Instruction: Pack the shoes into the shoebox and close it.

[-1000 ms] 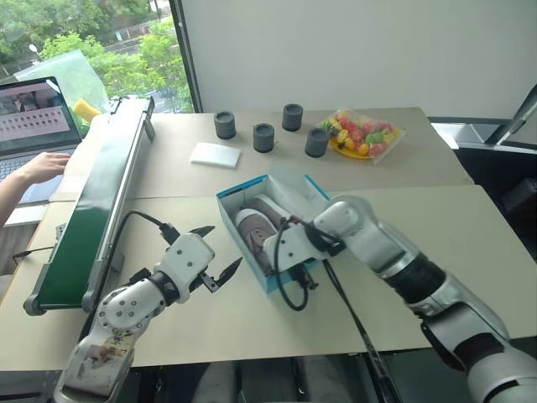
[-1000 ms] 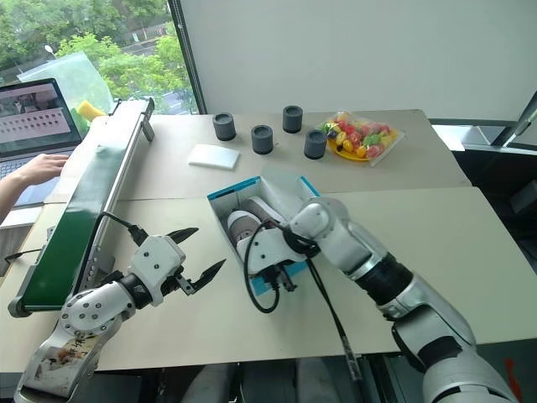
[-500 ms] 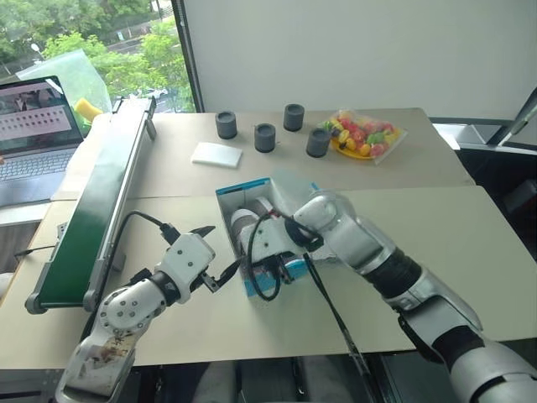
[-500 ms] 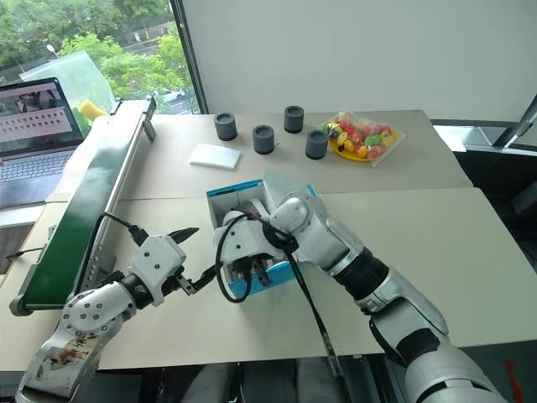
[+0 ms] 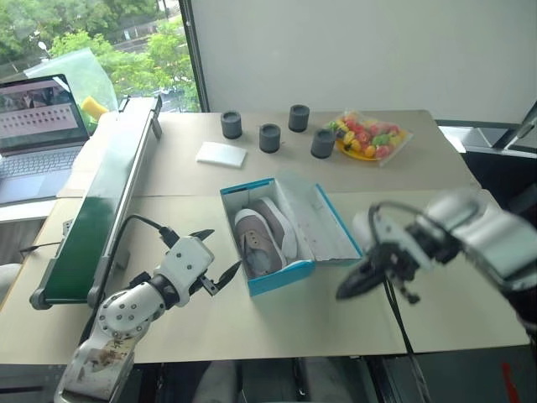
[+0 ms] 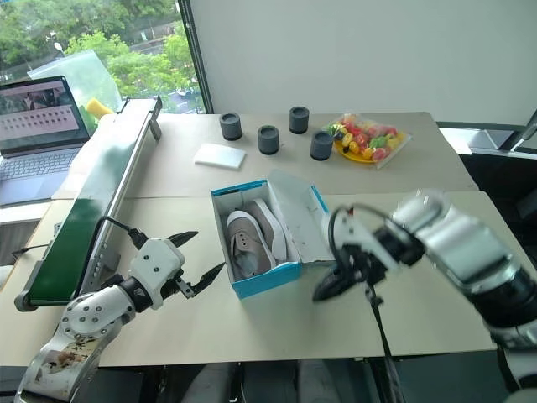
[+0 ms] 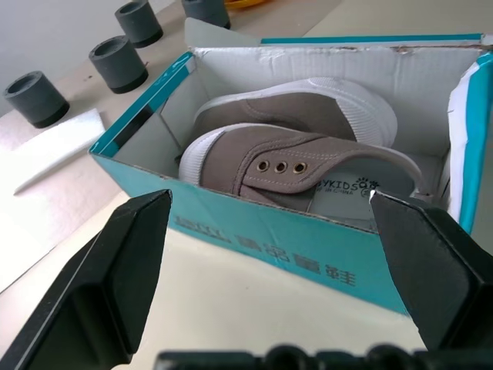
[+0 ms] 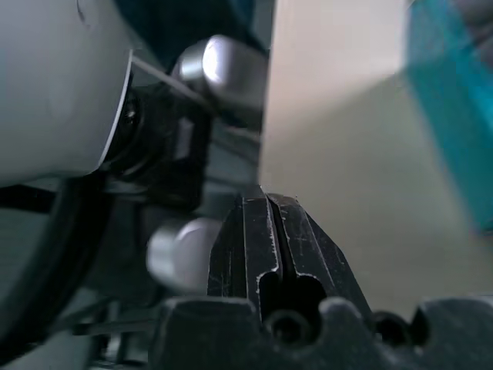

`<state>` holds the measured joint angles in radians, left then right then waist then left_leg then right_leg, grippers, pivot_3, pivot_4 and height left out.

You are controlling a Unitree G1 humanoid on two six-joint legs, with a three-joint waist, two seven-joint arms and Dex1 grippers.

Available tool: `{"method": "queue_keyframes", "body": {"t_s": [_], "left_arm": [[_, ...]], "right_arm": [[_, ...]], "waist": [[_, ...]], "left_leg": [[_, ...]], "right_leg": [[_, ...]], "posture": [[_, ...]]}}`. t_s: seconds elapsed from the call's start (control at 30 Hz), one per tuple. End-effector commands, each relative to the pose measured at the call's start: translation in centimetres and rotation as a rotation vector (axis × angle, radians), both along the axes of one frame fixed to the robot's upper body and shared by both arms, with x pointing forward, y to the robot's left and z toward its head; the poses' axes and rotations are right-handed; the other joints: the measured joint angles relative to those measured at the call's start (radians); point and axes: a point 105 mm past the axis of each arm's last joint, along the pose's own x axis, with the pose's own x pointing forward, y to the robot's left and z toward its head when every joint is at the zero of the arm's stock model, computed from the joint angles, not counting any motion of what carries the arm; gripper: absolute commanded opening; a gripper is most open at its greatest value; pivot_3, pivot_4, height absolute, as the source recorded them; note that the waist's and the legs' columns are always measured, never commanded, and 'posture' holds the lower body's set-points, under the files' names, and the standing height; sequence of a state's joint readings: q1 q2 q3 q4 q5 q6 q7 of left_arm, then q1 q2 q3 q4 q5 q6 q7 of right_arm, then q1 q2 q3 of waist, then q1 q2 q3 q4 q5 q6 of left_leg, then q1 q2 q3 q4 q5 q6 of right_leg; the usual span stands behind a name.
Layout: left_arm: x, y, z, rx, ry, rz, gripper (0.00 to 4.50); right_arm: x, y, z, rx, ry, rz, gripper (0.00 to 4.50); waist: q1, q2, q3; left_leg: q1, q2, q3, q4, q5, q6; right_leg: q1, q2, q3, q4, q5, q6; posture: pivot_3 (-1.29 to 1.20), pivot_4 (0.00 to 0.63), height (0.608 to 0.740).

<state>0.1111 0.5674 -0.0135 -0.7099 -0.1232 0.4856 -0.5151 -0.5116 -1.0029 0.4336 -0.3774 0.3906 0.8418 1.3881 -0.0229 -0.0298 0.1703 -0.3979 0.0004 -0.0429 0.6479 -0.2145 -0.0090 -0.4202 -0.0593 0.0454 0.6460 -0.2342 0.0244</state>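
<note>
With the shoebox (image 5: 281,239) as the landmark: well to its left a long green conveyor (image 5: 96,206) runs along the table's (image 5: 436,214) edge, and beyond that an open laptop (image 5: 38,138) sits at the far left. Nearer, just left of the shoebox's front corner, the left gripper (image 5: 216,254) hangs over the table with its two black fingers spread wide, holding nothing; in the left wrist view the fingers (image 7: 100,277) frame the box's teal front wall without touching it. Behind the shoebox lie a white flat pad (image 5: 221,154) and four dark round cups (image 5: 269,137) in a loose row. The shoebox itself is open, its lid (image 5: 323,220) folded back to the right and lying tilted toward the table. Both shoes (image 5: 262,235) lie inside, side by side, tipped on their sides, against the white interior. Behind and to the right of the box is a clear bag of colourful sweets (image 5: 367,134). Right of the lid, the right gripper (image 5: 352,284) points down toward the table, blurred, its fingers pressed together on nothing
</note>
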Motion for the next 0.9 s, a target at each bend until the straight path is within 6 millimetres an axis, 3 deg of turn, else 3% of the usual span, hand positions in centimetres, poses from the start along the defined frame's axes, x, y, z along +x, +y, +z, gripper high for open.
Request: {"method": "queue_keyframes", "body": {"t_s": [0.03, 0.2, 0.43, 0.63, 0.7, 0.77, 0.87, 0.9], "left_arm": [[-0.3, 0.0, 1.1, 0.008, -0.049, -0.017, 4.40], [-0.5, 0.3, 1.2, 0.017, -0.047, -0.020, 4.40], [-0.5, 0.3, 1.5, 0.031, -0.044, -0.043, 4.40], [-0.4, 0.2, 2.1, 0.032, -0.047, -0.067, 4.40], [-0.4, 0.2, 2.1, 0.042, -0.045, -0.073, 4.40], [-0.5, 0.3, 2.1, 0.049, -0.042, -0.078, 4.40], [-0.5, 0.4, 2.1, 0.053, -0.040, -0.079, 4.40], [-0.5, 0.4, 2.2, 0.055, -0.040, -0.079, 4.40]], "right_arm": [[2.4, 0.2, -2.1, -0.082, -0.152, -0.236, 0.05], [4.6, -0.2, -4.1, -0.145, -0.298, -0.535, 0.05], [7.5, -2.2, -4.5, -0.209, -0.477, -0.915, 0.05], [8.3, -3.8, -5.9, -0.336, -0.595, -1.142, 0.05], [8.6, -3.5, -6.3, -0.278, -0.610, -1.256, 0.05], [9.2, -2.5, -6.0, -0.096, -0.555, -1.423, 0.05], [10.3, -1.6, -4.1, 0.231, -0.514, -1.604, 0.05], [10.8, -1.4, -2.6, 0.386, -0.497, -1.657, 0.05]], "waist": [[0.000, 0.000, 0.000], [0.008, -0.001, 0.000], [0.010, -0.001, -0.001], [0.006, -0.001, -0.001], [0.002, -0.002, -0.002], [-0.004, -0.003, -0.002], [-0.011, -0.003, -0.003], [-0.015, -0.003, -0.002]], "left_leg": [[0.000, 0.000, 0.000, 0.001, 0.000, 0.000], [-0.001, -0.001, -0.001, 0.004, 0.001, -0.001], [-0.003, -0.002, -0.002, 0.004, 0.001, -0.001], [-0.002, -0.001, -0.002, 0.004, 0.001, -0.001], [-0.002, -0.001, -0.002, 0.003, 0.001, -0.001], [-0.001, -0.001, -0.002, 0.003, 0.001, -0.001], [-0.001, 0.000, -0.002, 0.003, 0.001, -0.001], [-0.001, 0.000, -0.001, 0.003, 0.001, -0.001]], "right_leg": [[0.000, 0.000, 0.000, 0.000, 0.000, 0.000], [0.000, 0.000, 0.000, 0.001, 0.000, 0.000], [0.000, 0.000, -0.001, 0.000, 0.000, 0.001], [0.000, 0.000, -0.001, 0.001, 0.000, 0.001], [-0.001, 0.001, -0.001, 0.001, 0.000, 0.001], [0.000, 0.001, 0.000, 0.001, 0.000, 0.001], [0.001, 0.001, 0.000, 0.001, 0.000, 0.001], [0.000, 0.001, 0.000, 0.001, 0.000, 0.001]], "posture": [[0.00, 0.150, 0.737], [0.00, 0.150, 0.737], [0.00, 0.150, 0.737], [0.00, 0.150, 0.737], [0.00, 0.150, 0.737], [0.00, 0.150, 0.737], [0.00, 0.150, 0.737], [0.00, 0.150, 0.737]]}}
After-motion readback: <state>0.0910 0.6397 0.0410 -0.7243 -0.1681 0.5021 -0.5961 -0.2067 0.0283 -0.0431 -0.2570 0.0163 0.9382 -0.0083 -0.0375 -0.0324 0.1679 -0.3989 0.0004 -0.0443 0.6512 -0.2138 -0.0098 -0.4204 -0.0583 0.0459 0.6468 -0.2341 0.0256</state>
